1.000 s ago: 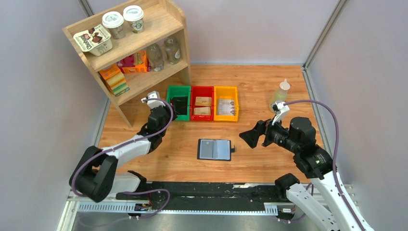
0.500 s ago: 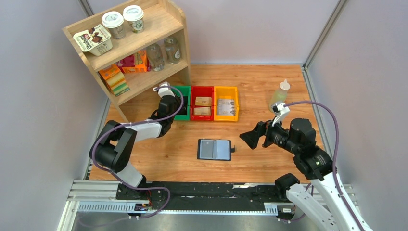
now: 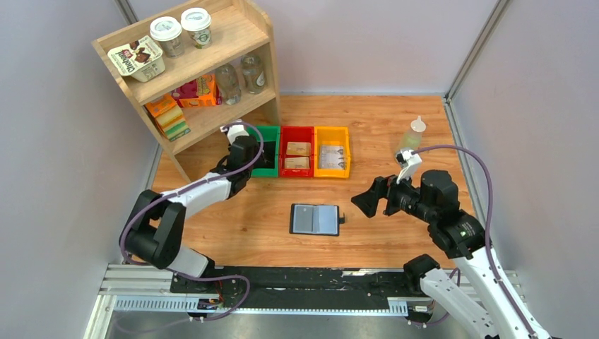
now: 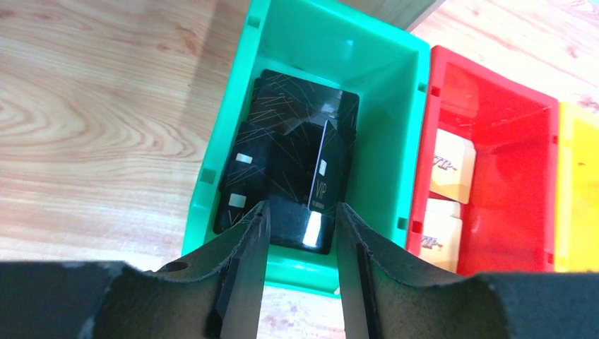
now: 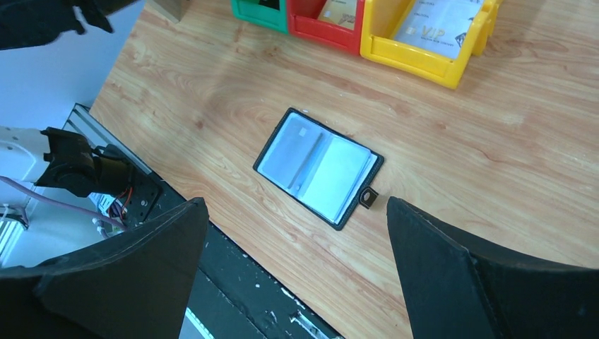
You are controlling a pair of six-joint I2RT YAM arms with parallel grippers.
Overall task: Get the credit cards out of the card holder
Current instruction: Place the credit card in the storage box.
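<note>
The card holder (image 3: pixel 315 219) lies open and flat on the table, grey-blue inner face up, snap tab to the right; it also shows in the right wrist view (image 5: pixel 318 166). Several black credit cards (image 4: pixel 297 155) lie piled in the green bin (image 4: pixel 385 106), one leaning on edge. My left gripper (image 3: pixel 258 157) hangs over the near end of the green bin (image 3: pixel 272 134), its jaws parted with nothing between them (image 4: pixel 302 233). My right gripper (image 3: pixel 367 199) is wide open and empty, hovering to the right of the card holder (image 5: pixel 295 206).
A red bin (image 3: pixel 297 152) with tan packets and a yellow bin (image 3: pixel 332 152) with a pale packet stand beside the green one. A wooden shelf (image 3: pixel 198 78) with cups and bottles stands at the back left. A squeeze bottle (image 3: pixel 412 138) stands at the right.
My left arm reached forward from the table's left side to the green bin, then eased slightly back. The right arm and the card holder have hardly moved.
</note>
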